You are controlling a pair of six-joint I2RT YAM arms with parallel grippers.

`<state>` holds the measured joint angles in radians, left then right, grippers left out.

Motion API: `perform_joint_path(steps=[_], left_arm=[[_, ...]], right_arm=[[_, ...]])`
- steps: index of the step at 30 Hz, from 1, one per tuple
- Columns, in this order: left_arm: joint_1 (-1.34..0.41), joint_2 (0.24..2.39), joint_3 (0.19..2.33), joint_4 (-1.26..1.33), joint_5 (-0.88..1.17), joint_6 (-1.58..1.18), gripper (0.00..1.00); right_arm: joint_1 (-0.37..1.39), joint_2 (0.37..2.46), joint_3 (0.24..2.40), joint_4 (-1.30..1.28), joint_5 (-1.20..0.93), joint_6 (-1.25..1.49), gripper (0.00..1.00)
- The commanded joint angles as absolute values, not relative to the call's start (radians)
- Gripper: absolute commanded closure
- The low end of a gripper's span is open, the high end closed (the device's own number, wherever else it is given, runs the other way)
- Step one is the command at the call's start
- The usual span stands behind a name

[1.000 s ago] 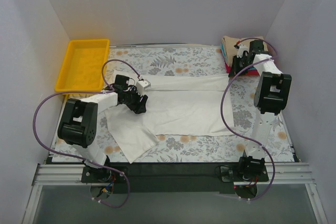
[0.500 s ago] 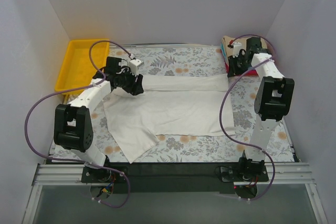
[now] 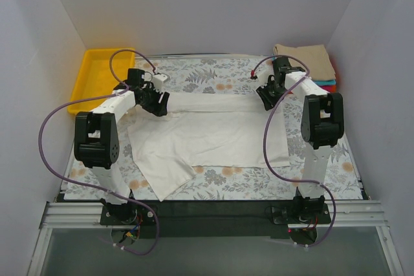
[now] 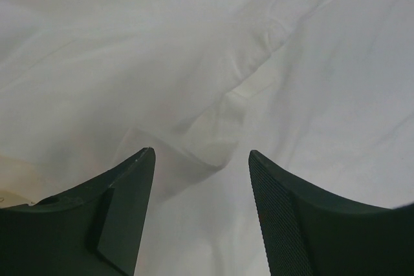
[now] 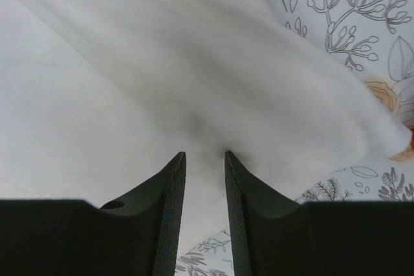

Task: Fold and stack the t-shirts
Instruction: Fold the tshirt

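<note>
Nearest my bases, one sleeve of the white t-shirt [image 3: 213, 137] reaches toward the near edge of the floral table cover [image 3: 259, 182]. The shirt's body lies spread flat across the middle of the cover, with a folded band along its far edge.

My left gripper [image 3: 158, 103] is at the left end of that band. Its wrist view shows my left gripper [image 4: 200, 153] with fingers wide apart just over a crease in the cloth, holding nothing.

My right gripper [image 3: 264, 98] is at the band's right end. Up close, my right gripper [image 5: 202, 154] has only a narrow gap over a cloth ridge, and I cannot tell whether it pinches.

Farther back, a yellow tray [image 3: 97, 79] sits in the left corner. At far right a folded tan t-shirt [image 3: 310, 56] tops a teal t-shirt [image 3: 327, 83] and a red t-shirt [image 3: 328, 88].
</note>
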<state>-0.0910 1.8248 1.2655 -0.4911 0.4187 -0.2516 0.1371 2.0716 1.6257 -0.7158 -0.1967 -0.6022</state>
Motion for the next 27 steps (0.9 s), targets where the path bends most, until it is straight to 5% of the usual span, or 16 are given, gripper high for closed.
perform_joint_path(steps=[1, 9, 27], left_arm=[[-0.091, 1.790, 1.281, -0.509, 0.454, -0.124, 0.44], [-0.104, 1.752, 1.224, -0.511, 0.521, 0.023, 0.56], [-0.207, 1.877, 1.236, -0.431, 0.413, 0.080, 0.61]], right_arm=[[0.138, 2.117, 1.640, -0.727, -0.135, -0.649, 0.68], [0.144, 2.149, 1.658, -0.730, -0.101, -0.657, 0.70], [0.144, 2.123, 1.664, -0.730, -0.107, -0.650, 0.71]])
